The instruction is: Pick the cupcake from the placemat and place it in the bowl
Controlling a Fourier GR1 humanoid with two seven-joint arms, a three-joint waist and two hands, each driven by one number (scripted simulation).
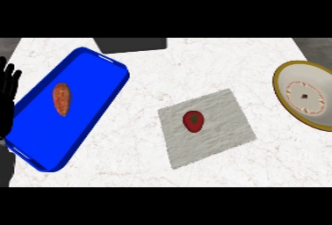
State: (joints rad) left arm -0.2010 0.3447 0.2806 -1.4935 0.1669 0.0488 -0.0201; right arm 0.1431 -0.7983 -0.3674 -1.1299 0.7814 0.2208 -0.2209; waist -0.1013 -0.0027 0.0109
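A small red object with a dark green spot on top (193, 121) lies on the grey placemat (220, 140) near the counter's middle; it looks more like a tomato or strawberry than a cupcake. The bowl (303, 95), cream with a gold rim and a reddish ring inside, stands at the right edge, partly cut off. My left hand (8, 90) shows at the far left edge, black, fingers straight and pointing up, resting beside the blue tray. My right hand appears nowhere in the head view.
A long blue tray (97, 83) lies slanted on the left side with an orange-brown sweet potato (61, 99) on it. A dark rectangular block (131, 44) sits at the counter's far edge. The counter is white marble.
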